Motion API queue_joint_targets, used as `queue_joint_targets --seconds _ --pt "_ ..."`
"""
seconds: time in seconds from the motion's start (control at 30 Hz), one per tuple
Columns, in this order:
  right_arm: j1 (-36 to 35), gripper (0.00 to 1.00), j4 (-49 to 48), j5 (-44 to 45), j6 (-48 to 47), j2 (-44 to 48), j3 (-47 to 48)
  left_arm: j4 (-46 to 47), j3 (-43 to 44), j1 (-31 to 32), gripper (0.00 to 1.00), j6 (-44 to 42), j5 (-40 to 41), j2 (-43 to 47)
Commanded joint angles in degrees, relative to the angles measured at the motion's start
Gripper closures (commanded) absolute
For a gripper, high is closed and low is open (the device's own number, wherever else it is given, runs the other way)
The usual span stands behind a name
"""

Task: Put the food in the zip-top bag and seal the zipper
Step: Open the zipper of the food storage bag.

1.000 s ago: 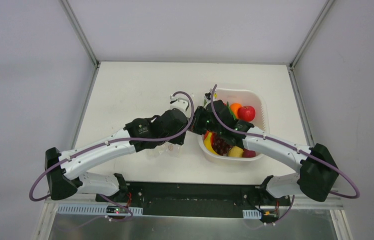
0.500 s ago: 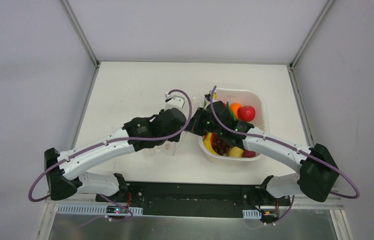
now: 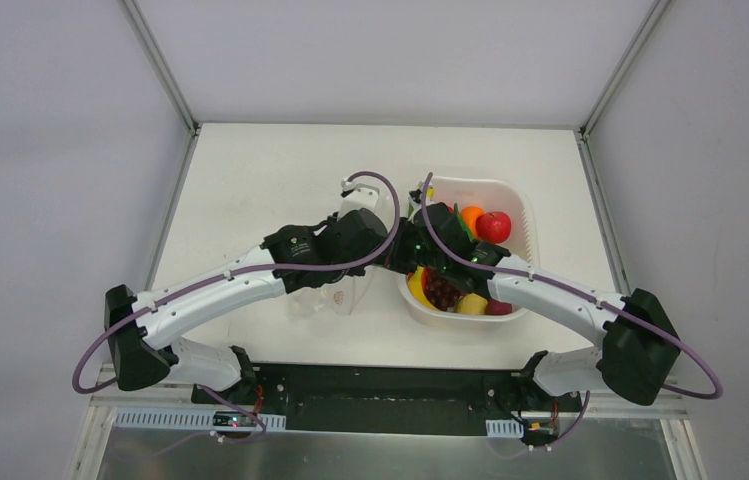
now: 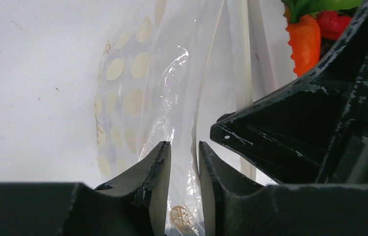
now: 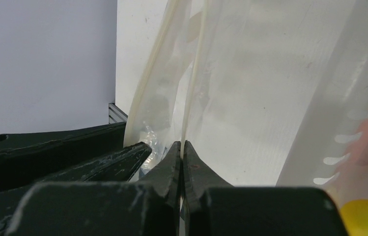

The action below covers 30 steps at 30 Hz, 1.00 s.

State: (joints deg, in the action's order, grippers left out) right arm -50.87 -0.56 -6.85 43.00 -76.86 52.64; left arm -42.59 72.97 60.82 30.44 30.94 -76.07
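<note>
The bag (image 4: 137, 93) lies in the middle of the counter (image 3: 250, 170), just left of the basket (image 3: 525, 215) of food (image 3: 493, 226). Right fingers (image 5: 172, 162) pinch its film; left fingers (image 4: 158, 167) stand slightly apart around it.

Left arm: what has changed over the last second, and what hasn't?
The left gripper moved slightly forward. Its jaws now stand narrowly apart around the zip-top bag film. The right gripper stayed shut on the bag. The basket and food did not move.
</note>
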Motion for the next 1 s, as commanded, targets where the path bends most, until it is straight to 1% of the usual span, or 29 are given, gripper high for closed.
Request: queue_joint_targets --seconds 0.0,0.13,0.3,0.4,0.53,0.67,0.77,0.87,0.97 --pt "0.12 1.00 0.11 -0.55 -0.90 2.04 1.23 -2.84 2.22 0.52 0.76 -0.60 4.21 -0.94" --pt "-0.01 1.00 0.07 -0.54 -0.90 2.12 1.23 -2.78 2.27 0.53 0.80 -0.67 3.33 -1.55" --pt "0.09 1.00 -0.86 -0.57 -0.97 1.60 0.81 -2.06 2.00 0.53 1.00 -0.64 1.73 -0.61" --pt "0.07 1.00 0.18 0.91 -1.77 0.37 0.55 -2.61 2.55 0.49 1.00 -1.13 1.85 1.91" --pt "-0.05 1.00 4.06 2.10 -4.02 -1.23 0.71 -4.63 3.41 0.46 1.00 -1.96 3.26 5.45" --pt "-1.13 1.00 7.73 2.87 -6.91 -2.09 2.00 -9.12 3.94 0.44 1.00 -0.51 6.83 7.66" --pt "-2.08 1.00 9.44 2.27 -8.95 -2.52 3.25 -10.41 3.59 0.40 1.00 0.57 7.18 9.24" --pt "-2.65 1.00 8.46 1.95 -9.08 -1.82 3.39 -10.18 3.05 0.38 1.00 1.11 6.15 10.14" --pt "-2.61 1.00 4.42 -0.91 -8.54 -0.76 2.64 -9.76 1.93 0.42 1.00 1.43 5.19 9.59"
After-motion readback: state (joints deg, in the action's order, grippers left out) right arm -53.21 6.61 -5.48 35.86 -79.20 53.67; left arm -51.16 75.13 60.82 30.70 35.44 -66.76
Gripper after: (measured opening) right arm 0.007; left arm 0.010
